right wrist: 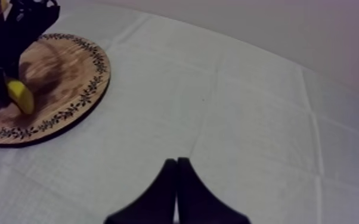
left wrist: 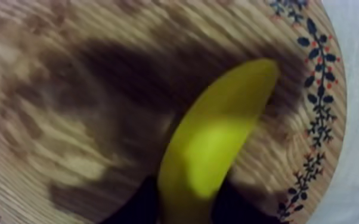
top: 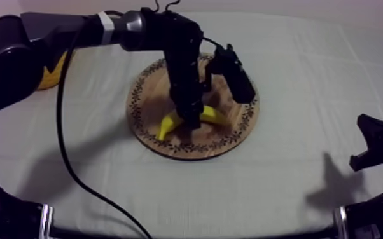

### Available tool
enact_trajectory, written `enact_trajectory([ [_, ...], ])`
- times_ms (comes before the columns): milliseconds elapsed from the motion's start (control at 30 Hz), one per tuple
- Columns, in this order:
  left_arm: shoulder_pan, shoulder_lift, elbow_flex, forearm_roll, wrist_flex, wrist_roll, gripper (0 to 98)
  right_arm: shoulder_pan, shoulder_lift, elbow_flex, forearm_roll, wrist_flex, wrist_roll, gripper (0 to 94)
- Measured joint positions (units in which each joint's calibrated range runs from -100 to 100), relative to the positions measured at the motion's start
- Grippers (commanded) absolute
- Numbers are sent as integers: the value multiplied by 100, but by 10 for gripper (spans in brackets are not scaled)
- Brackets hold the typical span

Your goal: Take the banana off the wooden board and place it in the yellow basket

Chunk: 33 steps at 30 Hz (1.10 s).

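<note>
- now the grasp step: left end effector (top: 192, 122) closing round the banana (left wrist: 217, 149), which lies on the wooden board (top: 232, 136).
- next, seemingly: lift, carry to yellow basket (top: 52, 75).
- right end effector (right wrist: 177, 179) pinched shut, empty.

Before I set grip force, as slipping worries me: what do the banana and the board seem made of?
The banana: probably plastic, smooth with a faint sheen; even yellow with a paler highlight. The wooden board: looks like wood, matt; streaky grain runs across it, and a leaf pattern, painted or printed, rings its rim.
</note>
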Motion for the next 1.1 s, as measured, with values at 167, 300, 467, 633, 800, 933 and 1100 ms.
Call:
enact_trajectory([
  [167,8,-130,21,-8,44,70,64,0,0,0,0,-8,0,2],
  [300,-108,-528,203,-91,49,197,57,0,0,0,0,-1,0,2],
  [467,-381,-1296,536,-235,182,385,58,0,0,0,0,-7,-11,2],
  [633,-773,-2240,745,-435,479,577,58,0,0,0,0,-7,2,2],
  [800,-1273,-3209,739,-539,719,633,64,0,0,0,0,0,2,2],
  [933,-1792,-3785,511,-571,961,555,68,0,0,0,0,-1,2,2],
  [1100,-2446,-3840,-56,-560,1304,376,66,0,0,0,0,-1,2,2],
])
